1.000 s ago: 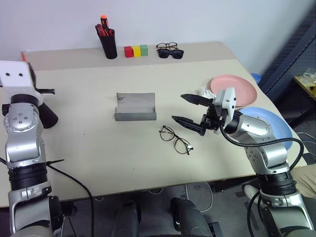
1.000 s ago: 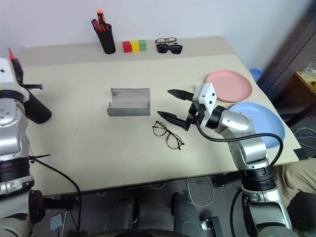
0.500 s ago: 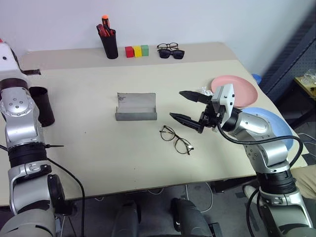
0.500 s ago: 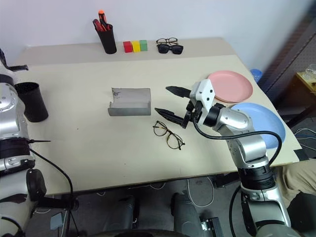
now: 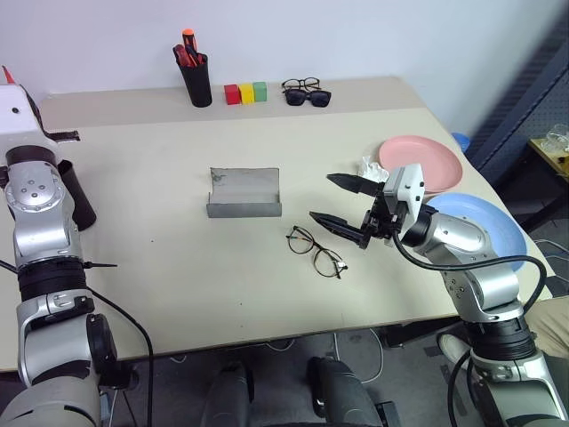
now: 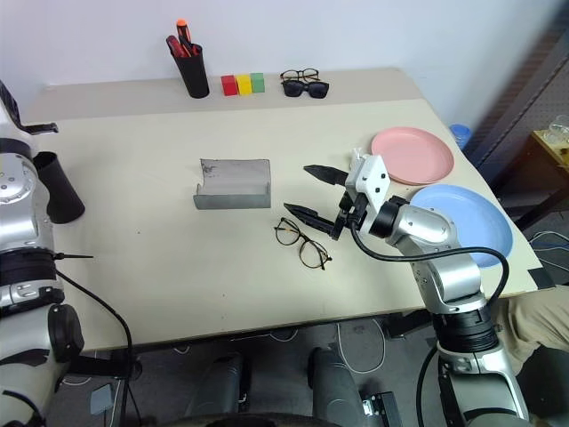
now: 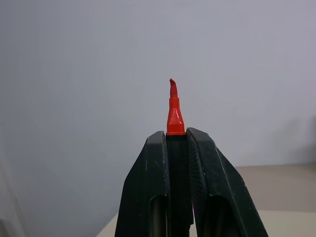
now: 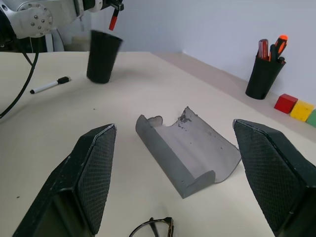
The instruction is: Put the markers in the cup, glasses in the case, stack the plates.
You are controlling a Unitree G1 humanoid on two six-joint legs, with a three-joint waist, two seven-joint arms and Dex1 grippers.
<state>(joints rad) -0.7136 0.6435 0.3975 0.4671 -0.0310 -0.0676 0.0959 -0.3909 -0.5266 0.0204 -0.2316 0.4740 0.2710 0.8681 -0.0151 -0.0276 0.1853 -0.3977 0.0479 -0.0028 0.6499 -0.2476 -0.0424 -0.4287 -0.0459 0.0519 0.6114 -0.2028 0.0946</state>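
My left gripper [image 7: 176,136] is shut on a dark marker [image 7: 174,111] with a red tip. In the right wrist view that marker [image 8: 113,20] hangs just above the rim of the dark cup [image 8: 102,57]. A second marker [image 8: 49,85] lies on the table beside the cup. The wire-framed glasses [image 5: 316,251] lie in front of the open grey case [image 5: 244,191]. Just right of and above the glasses, my right gripper [image 5: 322,197] hovers open and holds nothing. The pink plate [image 5: 422,160] and the blue plate [image 5: 484,227] lie side by side at the right.
A slim black holder [image 5: 196,78] with red and orange markers stands at the table's back. Beside it are coloured blocks [image 5: 245,92] and dark sunglasses [image 5: 307,93]. A crumpled white scrap [image 5: 368,165] lies by the pink plate.
My left arm has risen a little with the marker still gripped. The right gripper stays open over the glasses, hardly moved.
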